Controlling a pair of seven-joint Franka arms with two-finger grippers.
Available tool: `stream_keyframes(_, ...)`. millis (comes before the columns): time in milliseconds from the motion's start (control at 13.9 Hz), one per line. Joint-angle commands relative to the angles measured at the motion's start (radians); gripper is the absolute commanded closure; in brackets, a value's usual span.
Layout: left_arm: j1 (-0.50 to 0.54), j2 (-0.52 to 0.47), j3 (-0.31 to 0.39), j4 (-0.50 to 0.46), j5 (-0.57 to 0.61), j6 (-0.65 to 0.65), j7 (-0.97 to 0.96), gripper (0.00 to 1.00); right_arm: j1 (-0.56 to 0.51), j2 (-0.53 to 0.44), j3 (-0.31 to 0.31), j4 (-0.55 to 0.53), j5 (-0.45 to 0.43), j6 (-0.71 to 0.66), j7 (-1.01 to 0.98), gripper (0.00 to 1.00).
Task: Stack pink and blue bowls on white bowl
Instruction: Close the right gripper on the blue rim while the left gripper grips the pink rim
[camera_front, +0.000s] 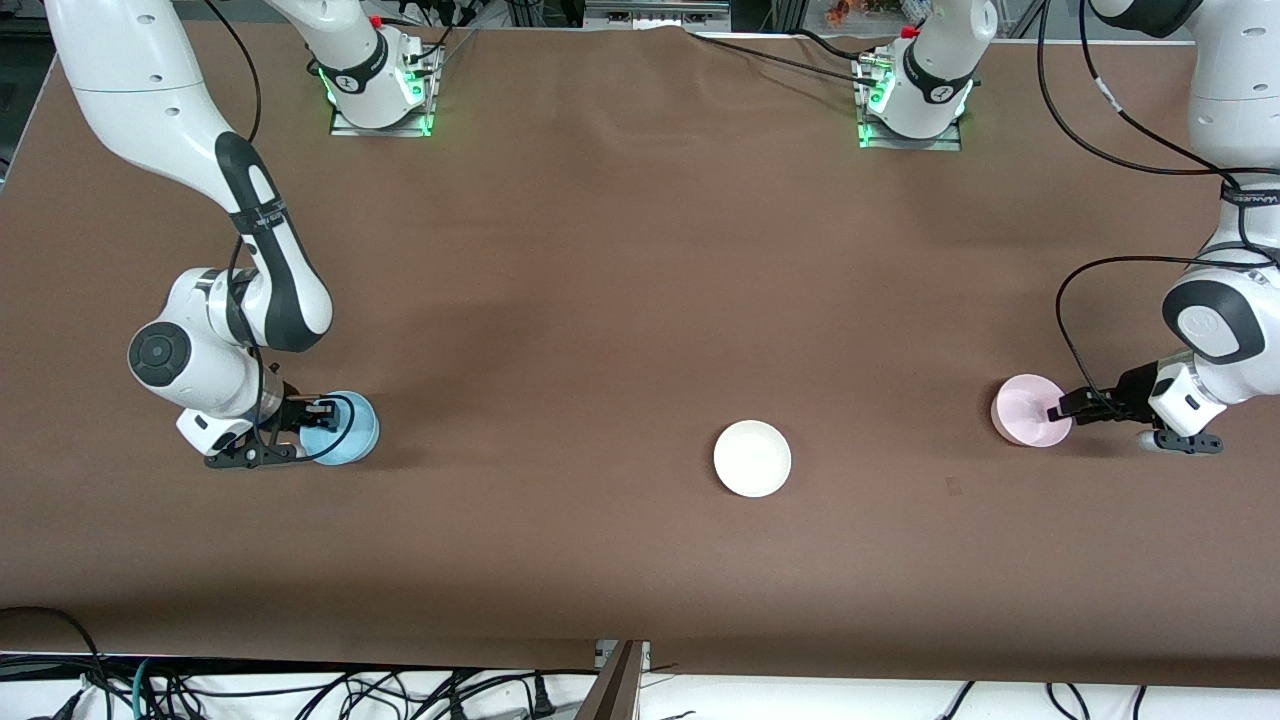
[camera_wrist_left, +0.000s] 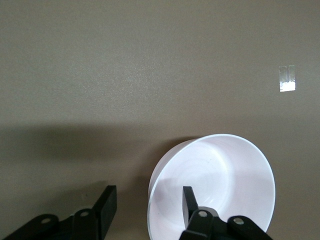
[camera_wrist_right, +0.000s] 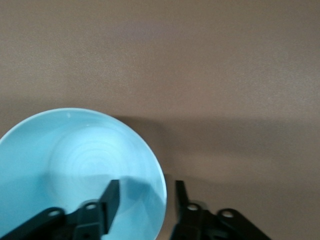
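Left pincer (camera_front: 1052, 413) astride pink bowl (camera_front: 1026, 408) rim, right pincer (camera_front: 318, 420) astride blue bowl (camera_front: 345, 432)

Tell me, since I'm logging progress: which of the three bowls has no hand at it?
The white bowl, alone mid-table. The right hand straddles the blue bowl's rim, the left hand the pink bowl's.

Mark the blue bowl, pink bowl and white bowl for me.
blue bowl (camera_front: 352, 432): front view, visible rim and wall.
pink bowl (camera_front: 1022, 408): front view, inside of the bowl.
white bowl (camera_front: 752, 458): front view, centre of the bowl.
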Motion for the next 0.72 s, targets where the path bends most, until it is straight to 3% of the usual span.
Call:
stream_keyframes(0, -0.011, -0.006, 0.009, -0.009, -0.036, 0.006, 0.030, 0.58, -0.006, -0.007, 0.004, -0.016, 0.005, 0.013, -0.003, 1.00)
stream_keyframes(288, -0.011, -0.008, 0.009, -0.009, -0.036, 0.003, 0.030, 0.96, 0.002, -0.018, 0.007, -0.006, 0.007, 0.008, 0.000, 1.00)
stream_keyframes(360, -0.011, -0.008, 0.009, -0.009, -0.034, 0.003, 0.030, 1.00, 0.005, -0.027, 0.009, -0.002, 0.007, 0.000, 0.021, 1.00)
stream_keyframes(647, -0.013, -0.017, 0.008, 0.005, -0.034, -0.027, 0.014, 1.00, 0.068, -0.037, 0.009, 0.097, 0.010, -0.163, 0.125, 1.00)
